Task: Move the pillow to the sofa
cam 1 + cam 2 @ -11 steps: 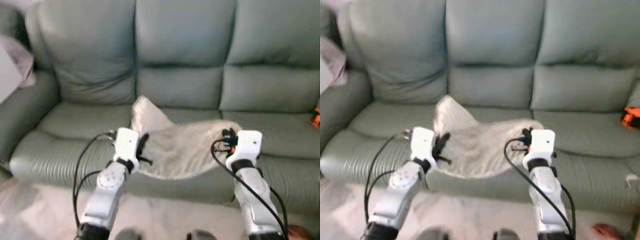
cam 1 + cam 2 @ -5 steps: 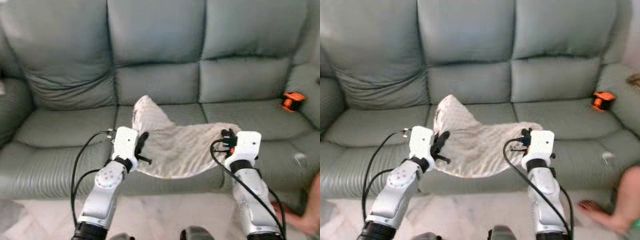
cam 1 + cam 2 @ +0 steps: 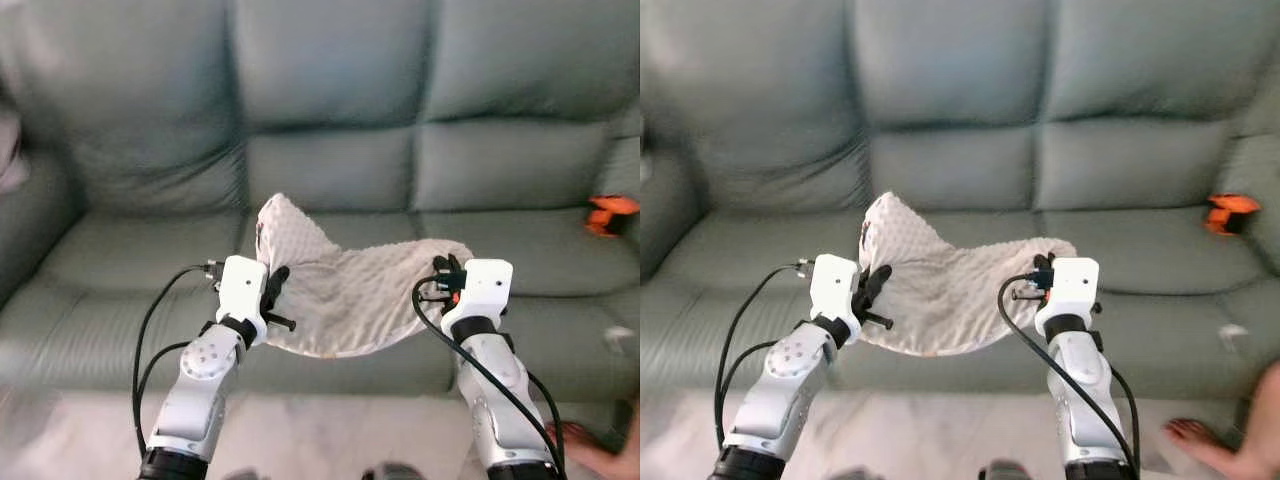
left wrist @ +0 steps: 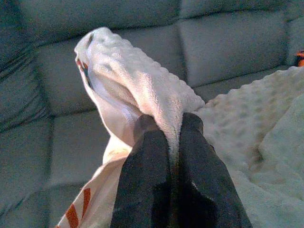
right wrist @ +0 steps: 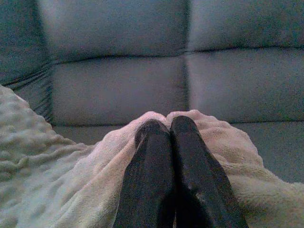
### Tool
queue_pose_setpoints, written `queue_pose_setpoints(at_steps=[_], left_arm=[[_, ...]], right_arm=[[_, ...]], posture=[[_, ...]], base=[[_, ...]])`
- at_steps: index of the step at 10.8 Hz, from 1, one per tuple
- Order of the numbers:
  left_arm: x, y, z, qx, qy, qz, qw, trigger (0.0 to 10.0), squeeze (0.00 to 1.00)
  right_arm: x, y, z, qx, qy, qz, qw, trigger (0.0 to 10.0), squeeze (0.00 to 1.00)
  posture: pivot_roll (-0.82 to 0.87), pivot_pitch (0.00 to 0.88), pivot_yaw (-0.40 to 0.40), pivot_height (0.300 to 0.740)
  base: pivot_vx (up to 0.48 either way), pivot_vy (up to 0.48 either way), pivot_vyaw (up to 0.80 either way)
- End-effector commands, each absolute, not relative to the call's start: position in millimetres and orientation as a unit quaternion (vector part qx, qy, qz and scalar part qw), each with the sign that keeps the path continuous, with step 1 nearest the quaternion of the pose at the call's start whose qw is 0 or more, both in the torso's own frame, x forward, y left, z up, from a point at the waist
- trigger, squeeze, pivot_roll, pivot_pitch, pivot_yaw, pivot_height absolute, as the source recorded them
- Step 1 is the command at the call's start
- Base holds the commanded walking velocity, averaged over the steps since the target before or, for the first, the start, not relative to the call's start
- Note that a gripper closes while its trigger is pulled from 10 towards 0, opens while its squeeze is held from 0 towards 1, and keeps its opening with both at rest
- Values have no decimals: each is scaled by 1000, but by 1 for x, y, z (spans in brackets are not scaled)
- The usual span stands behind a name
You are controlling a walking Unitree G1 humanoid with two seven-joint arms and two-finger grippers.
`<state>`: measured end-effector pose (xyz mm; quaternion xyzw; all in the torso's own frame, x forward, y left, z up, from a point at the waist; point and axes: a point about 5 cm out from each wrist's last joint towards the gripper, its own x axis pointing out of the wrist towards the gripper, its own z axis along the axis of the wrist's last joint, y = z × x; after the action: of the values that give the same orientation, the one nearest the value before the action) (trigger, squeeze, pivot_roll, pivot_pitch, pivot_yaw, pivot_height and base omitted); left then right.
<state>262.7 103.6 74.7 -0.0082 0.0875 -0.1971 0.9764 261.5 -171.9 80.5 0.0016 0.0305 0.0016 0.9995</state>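
A cream, bumpy-textured pillow (image 3: 350, 290) hangs limp between my two grippers, in front of the grey-green sofa (image 3: 330, 170). My left gripper (image 3: 274, 283) is shut on the pillow's left side, just below a corner that sticks up; in the left wrist view its fingers (image 4: 152, 156) pinch the fabric (image 4: 133, 85). My right gripper (image 3: 443, 270) is shut on the pillow's right corner; in the right wrist view its fingers (image 5: 166, 147) clamp the cream edge (image 5: 57, 190). The pillow sags over the front of the middle seat.
An orange object (image 3: 610, 213) lies on the sofa's right seat. A person's foot (image 3: 1200, 440) and leg are on the floor at the lower right. Pale floor (image 3: 300, 440) runs along the sofa's front.
The camera has swung back and forth across the sofa, so the whole picture has shifted. Both grippers keep the same hold on the pillow.
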Motion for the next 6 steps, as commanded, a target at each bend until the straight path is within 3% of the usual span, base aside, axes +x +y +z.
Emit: queue_pose_setpoints(at_steps=[1,2,6], left_arm=[[265,100,84,-9,68,-210,975,10000,0],[265,100,84,-9,68,-210,975,10000,0],[267,104,84,9,62,-183,981,10000,0]], right_arm=[[264,-171,87,-2,18,3,1000,10000,0],[264,-171,87,-3,18,4,1000,10000,0],[266,-168,87,-3,16,10,1000,10000,0]], posture=[[-58,0,49,740],[-57,0,49,740],[-48,0,42,740]], base=[[292,0,0],[296,0,0],[0,0,0]])
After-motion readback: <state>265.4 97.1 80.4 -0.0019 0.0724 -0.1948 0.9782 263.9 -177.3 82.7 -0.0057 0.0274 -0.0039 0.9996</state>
